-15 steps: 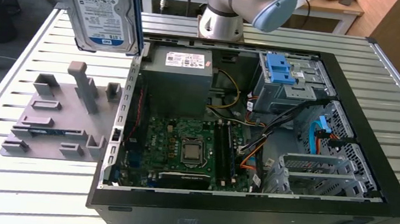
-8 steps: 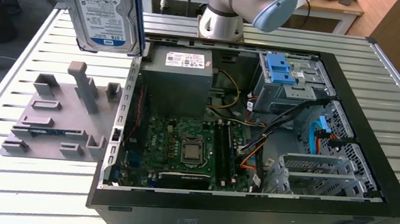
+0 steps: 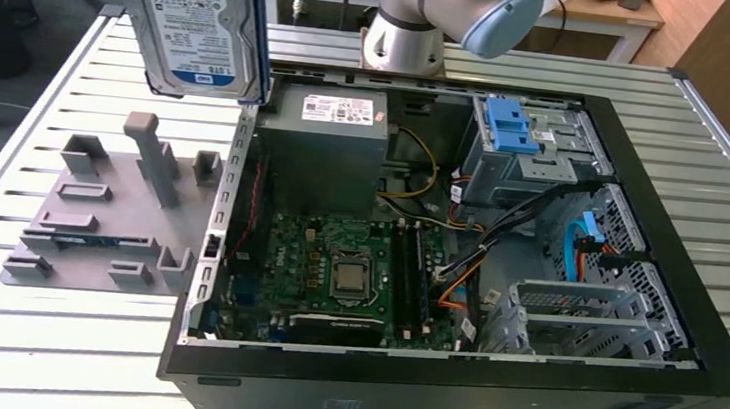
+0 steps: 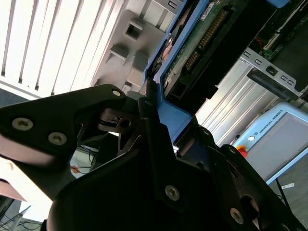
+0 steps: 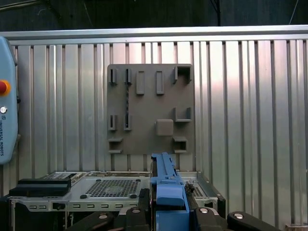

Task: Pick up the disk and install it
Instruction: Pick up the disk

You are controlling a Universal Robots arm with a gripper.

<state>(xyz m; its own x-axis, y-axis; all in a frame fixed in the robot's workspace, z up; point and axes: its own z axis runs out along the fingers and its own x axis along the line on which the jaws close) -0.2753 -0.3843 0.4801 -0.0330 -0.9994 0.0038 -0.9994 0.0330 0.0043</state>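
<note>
So, your black gripper is clamped on the blue plastic bracket of the flat silver metal disk, which hangs upper left in the exterior view. I'd guess it's stiff, hefty and shock-sensitive, so the bracket edges are your hold.

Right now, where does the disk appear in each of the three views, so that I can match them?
Exterior view: the disk hangs upright at the exterior view's upper left, label toward the camera.
Second wrist view: the disk shows its green circuit board and blue bracket, just beyond the gripper fingers.
First wrist view: the disk is edge-on, its blue bracket showing.
Shared landmark: the grey fixture plate on the slatted table.
</note>
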